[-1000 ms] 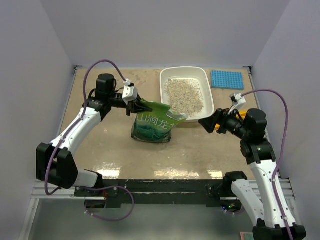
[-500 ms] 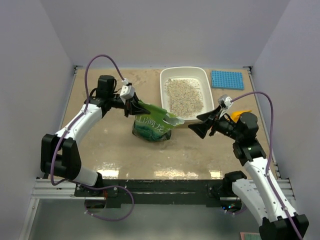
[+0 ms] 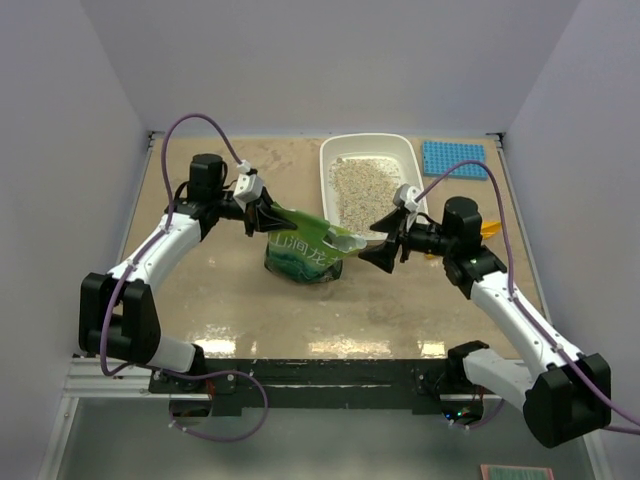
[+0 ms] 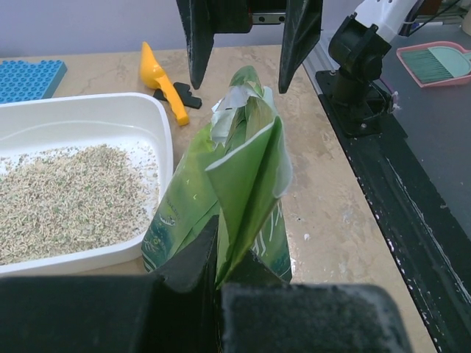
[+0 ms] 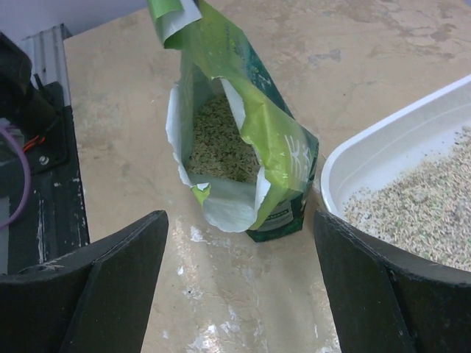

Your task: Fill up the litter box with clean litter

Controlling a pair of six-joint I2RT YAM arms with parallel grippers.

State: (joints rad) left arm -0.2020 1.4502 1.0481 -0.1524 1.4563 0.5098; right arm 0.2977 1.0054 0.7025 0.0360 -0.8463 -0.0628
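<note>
Crinkly green bag (image 3: 300, 250), speckled litter (image 3: 368, 190), rounded white litter box (image 3: 368, 139)

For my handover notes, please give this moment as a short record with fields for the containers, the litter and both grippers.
litter box: white tray, partly filled
clean litter: a layer in the box, more inside the bag
green bag: standing beside the box, mouth open
left gripper: shut on the bag's top edge
right gripper: open, facing the bag's mouth, holding nothing
scoop: orange-yellow, on the table
blue studded mat: right of the box
</note>
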